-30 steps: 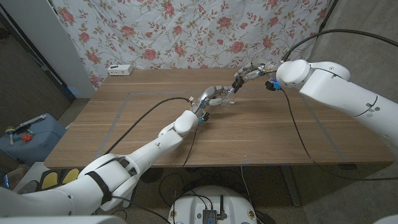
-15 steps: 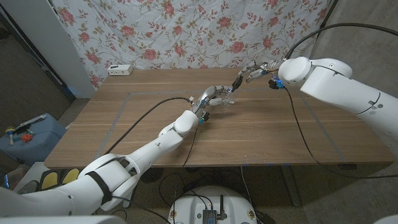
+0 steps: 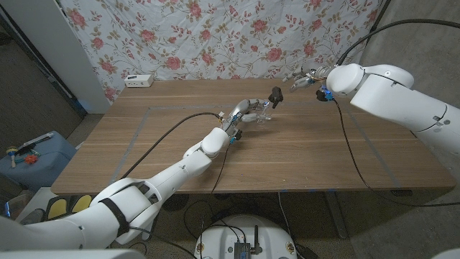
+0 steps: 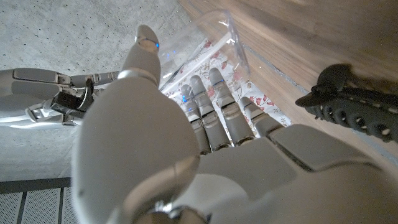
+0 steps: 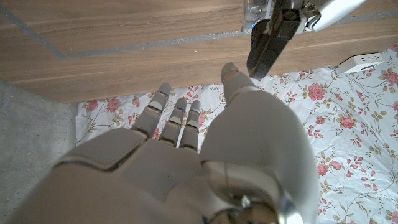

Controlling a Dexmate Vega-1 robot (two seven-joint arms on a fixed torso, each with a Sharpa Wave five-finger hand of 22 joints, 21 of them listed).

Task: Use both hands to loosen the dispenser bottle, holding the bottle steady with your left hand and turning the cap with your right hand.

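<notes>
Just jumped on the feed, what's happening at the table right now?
The left hand grips a clear plastic dispenser bottle with a black pump cap beside it, held above the wooden table. The right hand is off the cap, out to the side near the table's far edge, fingers spread and holding nothing. A white box sits at the far left corner by the floral cloth backdrop.

light: even, soft | shadows: faint | focus: sharp, wrist close-ups slightly blurred
</notes>
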